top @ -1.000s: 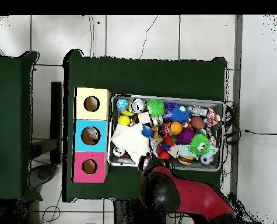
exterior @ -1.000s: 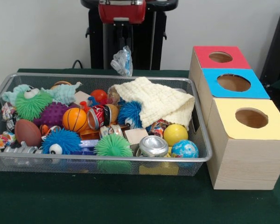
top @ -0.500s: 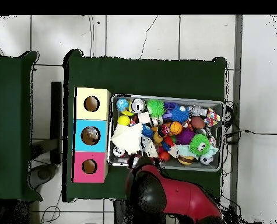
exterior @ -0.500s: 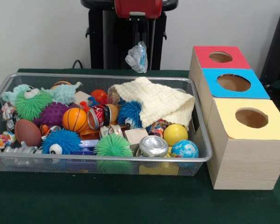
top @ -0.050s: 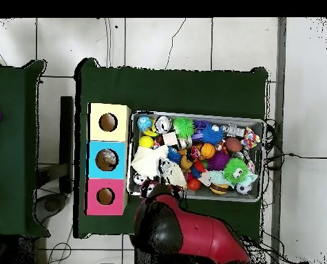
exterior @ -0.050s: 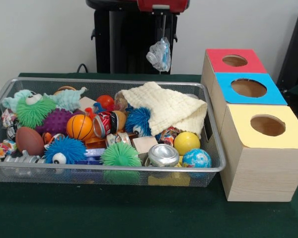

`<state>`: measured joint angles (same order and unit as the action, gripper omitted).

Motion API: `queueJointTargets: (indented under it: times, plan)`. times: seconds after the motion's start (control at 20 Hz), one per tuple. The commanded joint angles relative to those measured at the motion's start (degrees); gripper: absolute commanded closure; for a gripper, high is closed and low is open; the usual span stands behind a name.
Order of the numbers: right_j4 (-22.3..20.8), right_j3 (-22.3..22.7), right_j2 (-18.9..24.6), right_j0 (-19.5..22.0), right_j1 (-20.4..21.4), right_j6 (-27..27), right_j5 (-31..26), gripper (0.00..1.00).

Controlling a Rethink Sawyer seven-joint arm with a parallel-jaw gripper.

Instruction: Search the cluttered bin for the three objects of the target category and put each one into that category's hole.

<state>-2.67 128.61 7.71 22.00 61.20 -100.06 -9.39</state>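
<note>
While the claw [exterior @ -0.050s: 161, 47] hangs above the far rim of the wire bin [exterior @ -0.050s: 109, 171], it is closed on a crumpled clear plastic bottle [exterior @ -0.050s: 160, 53] that dangles free beneath it, touching nothing, so the step in hand looks like the carry from bin to boxes. Nearest the claw, just below and toward the camera, lies the cream knitted cloth [exterior @ -0.050s: 166, 106], draped over clutter at the bin's box-side end. Off to the side of the claw stand three wooden boxes in a row: the red-topped box [exterior @ -0.050s: 233, 60] is closest to it, the blue-topped box [exterior @ -0.050s: 248, 88] next, and the yellow-topped box [exterior @ -0.050s: 265, 126] farthest. Something already sits inside the blue hole in the overhead view, though I cannot tell what. Which hole suits the bottle is a judgement; nothing marks the categories. The next move calls for travelling sideways until the bottle hangs squarely over the chosen hole, then lowering before release, since a light bottle could catch on the rim. As for pose, the arm [top @ -0.050s: 186, 237] reaches in from the pedestal side with its bulky red and black head over the bin's far right corner, the wrist pointing straight down.
</note>
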Motion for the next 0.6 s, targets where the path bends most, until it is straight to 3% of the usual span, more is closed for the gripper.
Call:
queueJointTargets:
  times: [0.05,0.6]
  plan:
    - [5.36,1.16,-3.27,-3.27,0.59,-15.23,-2.88,1.0]
    - [11.0,0.42,-8.26,-11.87,-1.18,-16.54,-1.43,1.0]
